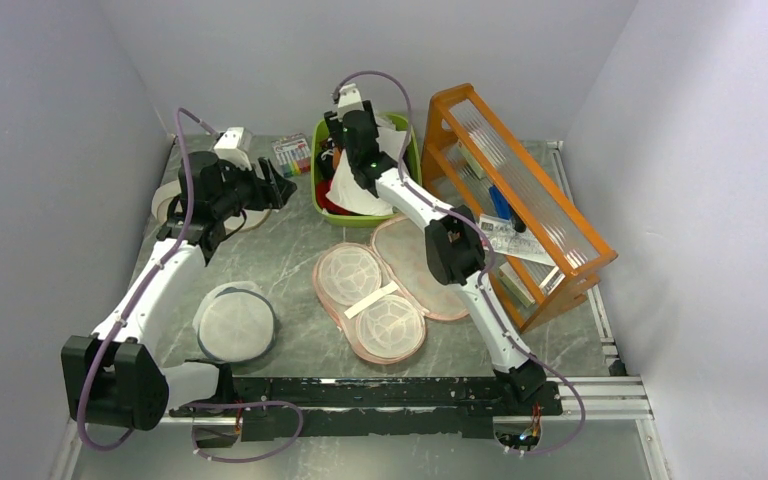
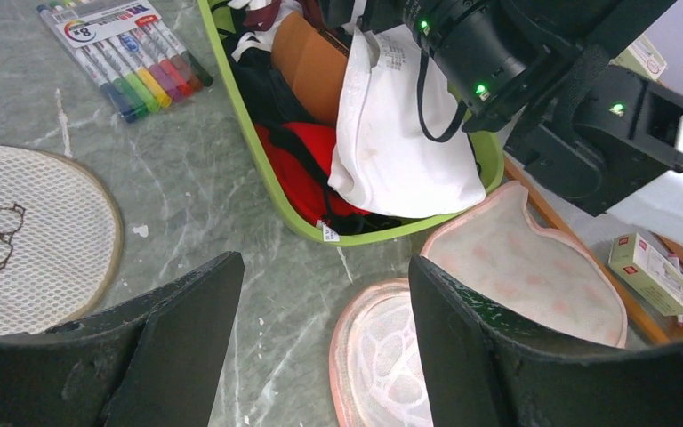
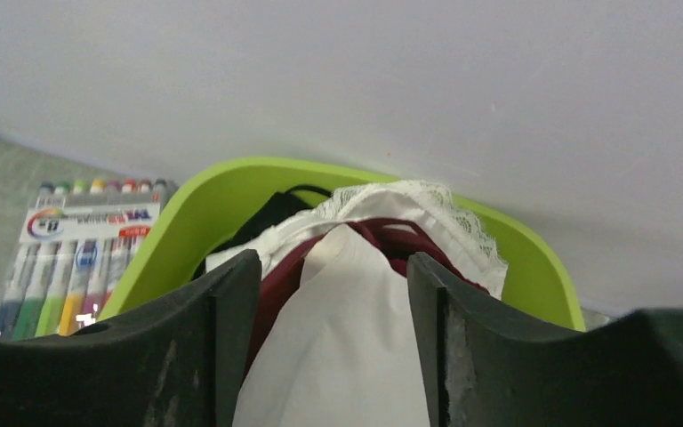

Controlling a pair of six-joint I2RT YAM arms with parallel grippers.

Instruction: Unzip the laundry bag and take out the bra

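Note:
The laundry bag (image 1: 390, 285) lies unzipped and spread flat in two halves at mid-table, its white netted lining up. Its peach lid (image 2: 534, 267) also shows in the left wrist view. The white bra (image 1: 360, 185) lies in the green basket (image 1: 318, 180), on top of red and dark garments. My right gripper (image 1: 353, 155) hovers over the basket. It is open, and the bra (image 3: 347, 347) sits loosely between its fingers (image 3: 333, 262). My left gripper (image 1: 285, 190) hovers open and empty over bare table left of the basket (image 2: 325, 262).
A pack of coloured markers (image 1: 292, 153) lies to the left of the basket. One round mesh disc (image 1: 235, 325) lies front left, another (image 1: 175, 205) under my left arm. A wooden rack (image 1: 520, 190) with small boxes stands at the right.

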